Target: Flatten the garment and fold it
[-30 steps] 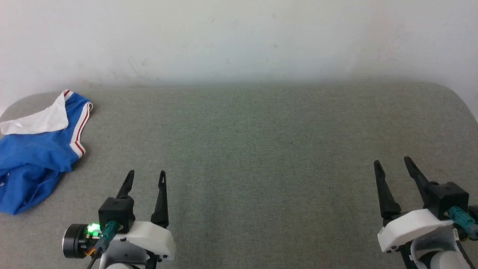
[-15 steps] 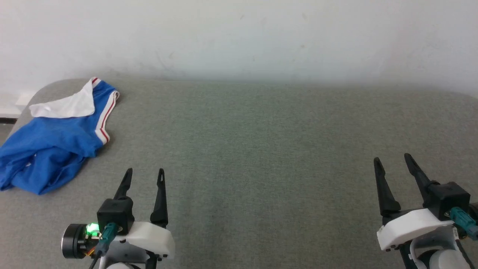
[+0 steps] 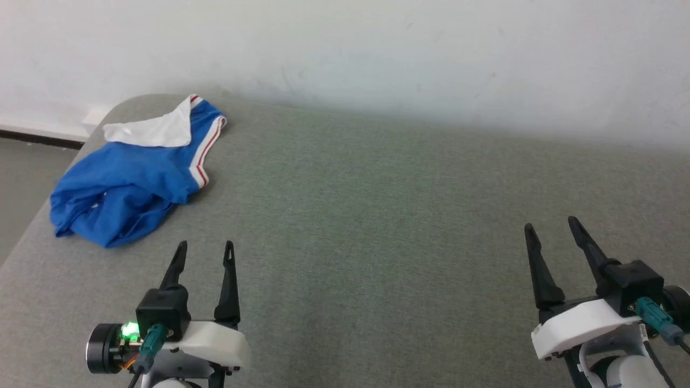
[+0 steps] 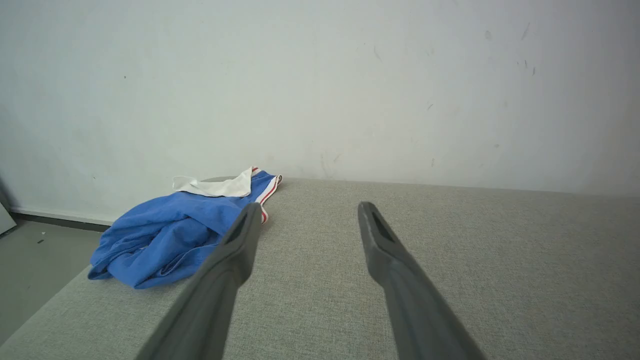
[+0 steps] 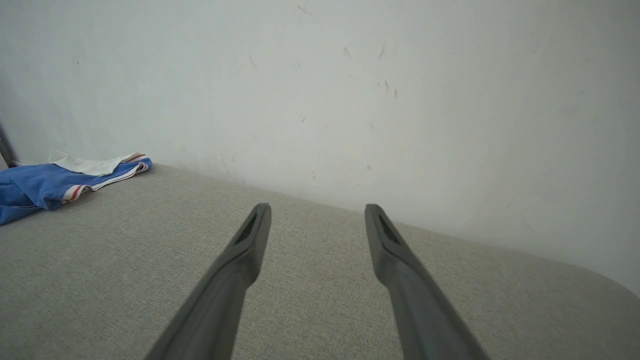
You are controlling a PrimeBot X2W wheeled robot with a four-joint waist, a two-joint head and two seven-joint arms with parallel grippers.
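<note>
Task status: not started, on my reading. Neither flattening nor folding shows any result.
Garment condition: the garment [image 3: 129, 183] lies in a crumpled heap, blue body bunched in creases, one white sleeve [image 3: 153, 129] turned over on top, red-and-white trim [image 3: 207, 153] along its right edge. No lettering or number can be made out.
Garment location: far left corner of the grey surface [image 3: 377, 215], close to the wall [image 3: 345, 48] and to the left edge, beyond which the floor [image 3: 21, 178] shows.
Left jaws: apart, nothing between them, fingers [image 4: 235, 250] pointing toward the wall and held above the surface.
Right jaws: apart, nothing between them, fingers [image 5: 245, 250] likewise pointing toward the wall.
Garment relative to left jaws: ahead and to the left, near but not touching. In the left wrist view the heap sits beyond the left finger, whose tip overlaps it in the picture only.
Garment relative to right jaws: well apart, across most of the surface. In the right wrist view it appears at the far left edge.
Work left: all of it, namely reach and grasp the cloth, draw it to the open middle, spread it flat, then make the folds.
Risk noted: the heap sits near the corner, so a careless pull could drag it off the edge.
</note>
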